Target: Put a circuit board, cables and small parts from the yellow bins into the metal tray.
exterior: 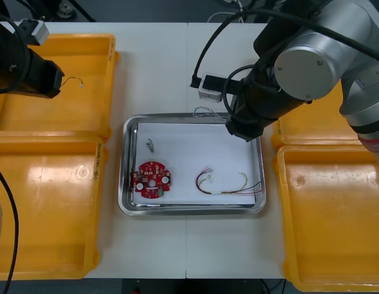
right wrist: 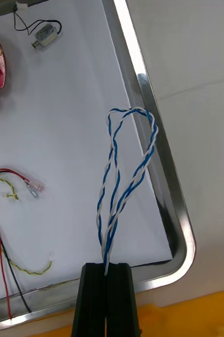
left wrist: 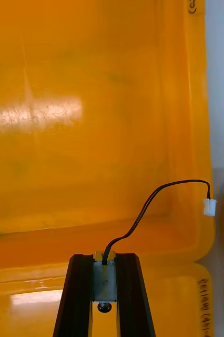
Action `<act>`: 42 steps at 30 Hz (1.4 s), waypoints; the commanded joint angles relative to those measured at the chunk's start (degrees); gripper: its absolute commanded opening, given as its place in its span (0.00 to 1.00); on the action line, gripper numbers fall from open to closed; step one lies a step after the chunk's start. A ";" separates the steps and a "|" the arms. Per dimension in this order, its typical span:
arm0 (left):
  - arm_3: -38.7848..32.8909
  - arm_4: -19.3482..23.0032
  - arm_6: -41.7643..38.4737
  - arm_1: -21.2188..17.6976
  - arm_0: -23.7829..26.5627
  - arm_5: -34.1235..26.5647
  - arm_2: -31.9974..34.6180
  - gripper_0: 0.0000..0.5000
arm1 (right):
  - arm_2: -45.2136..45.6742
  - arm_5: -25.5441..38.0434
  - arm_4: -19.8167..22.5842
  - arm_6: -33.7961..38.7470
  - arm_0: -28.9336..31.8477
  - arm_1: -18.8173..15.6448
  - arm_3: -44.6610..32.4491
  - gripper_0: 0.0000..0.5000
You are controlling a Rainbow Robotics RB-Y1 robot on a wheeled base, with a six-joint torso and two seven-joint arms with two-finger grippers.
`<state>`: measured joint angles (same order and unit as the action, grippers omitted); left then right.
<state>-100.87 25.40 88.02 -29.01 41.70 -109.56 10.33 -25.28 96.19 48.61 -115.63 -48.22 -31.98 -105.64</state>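
My right gripper is shut on a twisted blue and white cable, whose loop hangs over the far right part of the metal tray. In the front view this gripper hovers at the tray's far right corner, with the cable poking out past the rim. The tray holds a round red circuit board, a small metal part and a red and yellow cable. My left gripper is shut on a small metal part with a black wire and white plug, above the far left yellow bin.
Two yellow bins lie along the table's left side and two more along its right. A white sheet lines the tray. Bare table shows in front of and behind the tray.
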 commanded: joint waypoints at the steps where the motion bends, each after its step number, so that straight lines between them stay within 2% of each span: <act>1: -3.81 0.44 -10.85 1.50 -0.04 -0.44 -4.09 0.00 | -3.11 -3.38 -0.63 -4.69 -2.85 0.87 2.02 0.00; 7: -5.57 0.97 -16.39 1.59 -0.04 -0.44 -8.04 0.00 | -6.63 -7.25 -1.68 -9.70 -2.76 0.87 4.31 0.00; 19: -7.77 1.67 -26.06 1.59 0.05 -0.44 -14.72 0.00 | -14.36 -10.15 -7.48 -10.05 -2.76 0.52 4.75 0.00; 34: -7.85 2.81 -27.82 1.59 -0.04 -0.44 -16.31 0.00 | -17.26 -18.14 -8.18 -11.81 -2.76 0.43 12.13 0.00; 42: -7.85 3.08 -28.52 1.68 -0.04 -0.44 -16.31 0.00 | -18.76 -17.97 -7.92 -11.90 -2.76 0.43 12.74 0.00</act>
<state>-106.48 28.01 63.38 -28.02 41.69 -109.60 -5.11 -42.42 78.47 41.01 -125.82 -48.39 -31.73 -92.58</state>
